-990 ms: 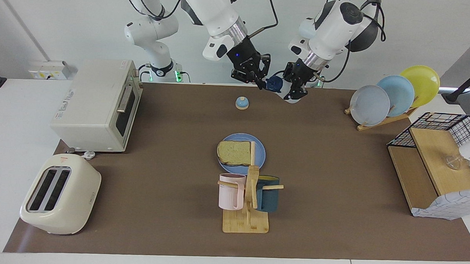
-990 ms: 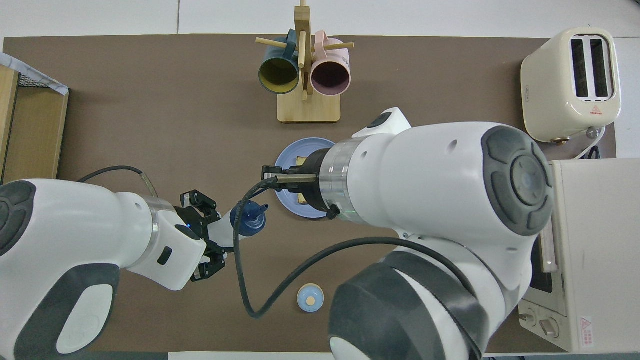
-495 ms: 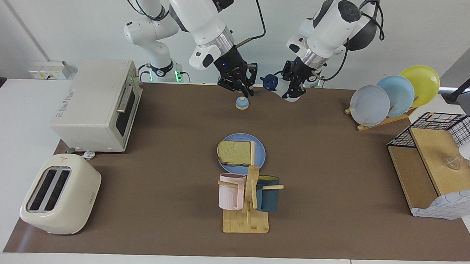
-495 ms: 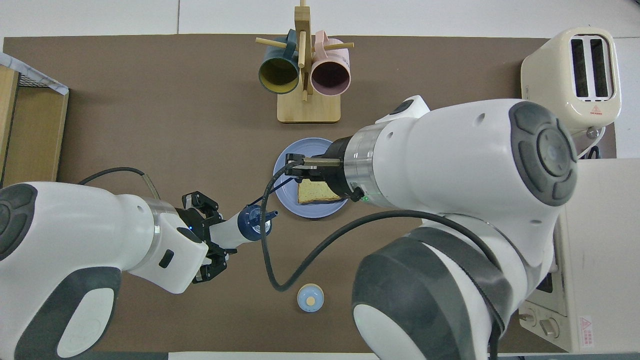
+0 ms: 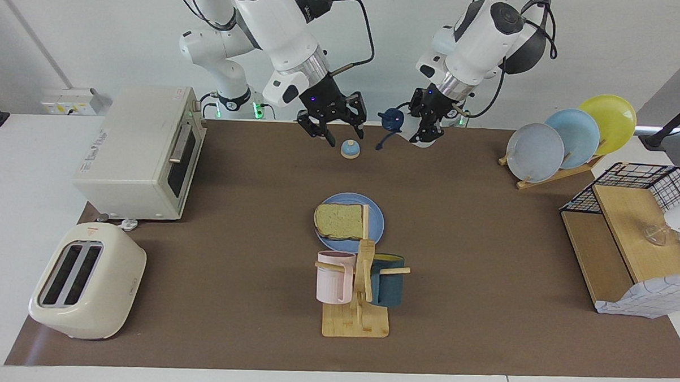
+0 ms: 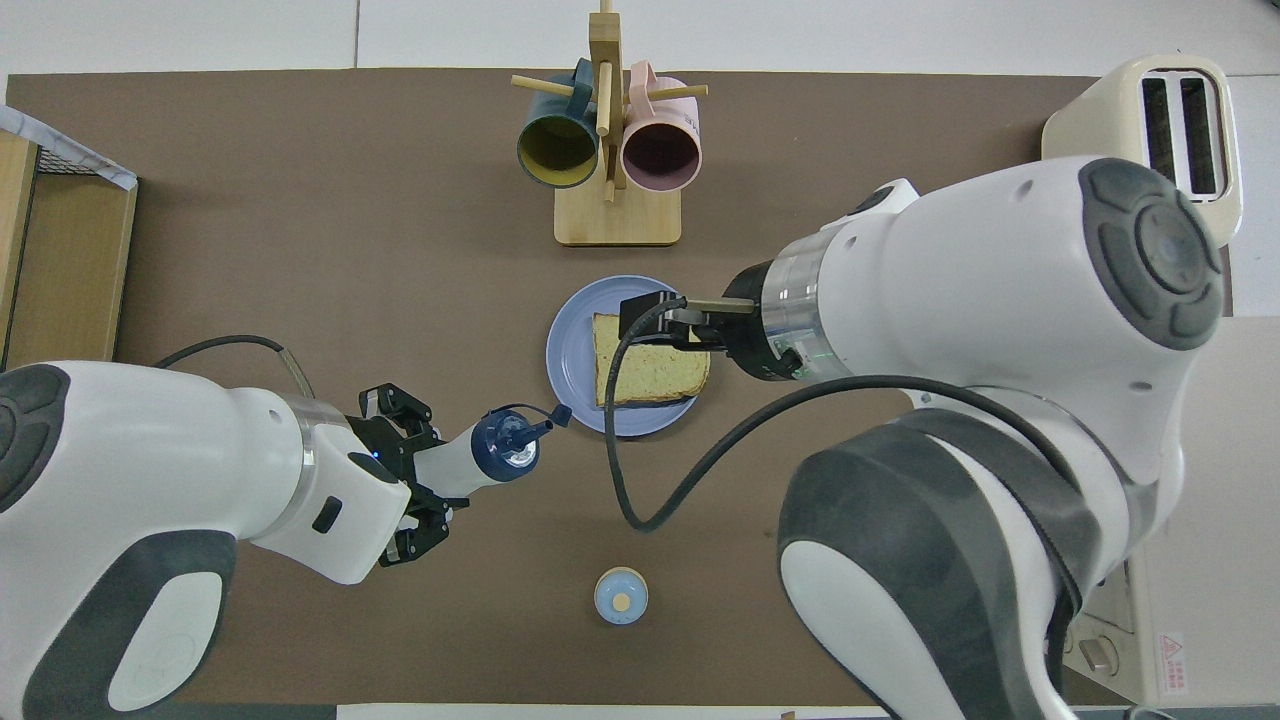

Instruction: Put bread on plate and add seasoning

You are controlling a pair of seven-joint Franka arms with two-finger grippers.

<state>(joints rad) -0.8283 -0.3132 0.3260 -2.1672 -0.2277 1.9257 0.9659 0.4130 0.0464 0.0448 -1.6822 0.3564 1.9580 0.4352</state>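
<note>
The seasoning (image 5: 404,123) is a small translucent white plastic bottle with a navy cap (image 6: 503,445). It is clamped by its body in the left gripper (image 5: 423,120) and held in the air over the mat (image 5: 485,247), near the middle. It is tilted, and its long axis runs from the gripper toward the plate (image 5: 376,220), cap end leading. The opened cap lid dangles on its loop beside the neck. The right gripper (image 5: 332,132) hangs with fingers spread wide and empty above the bread, well away from the bell (image 5: 350,149), a little blue dome on a tan base. The bread (image 5: 339,221) is a square slice with speckled pale crumb and brown crust. It lies flat on the round, smooth blue plate at mid-table, just nearer to the robots than the wooden mug rack (image 5: 356,321).
</note>
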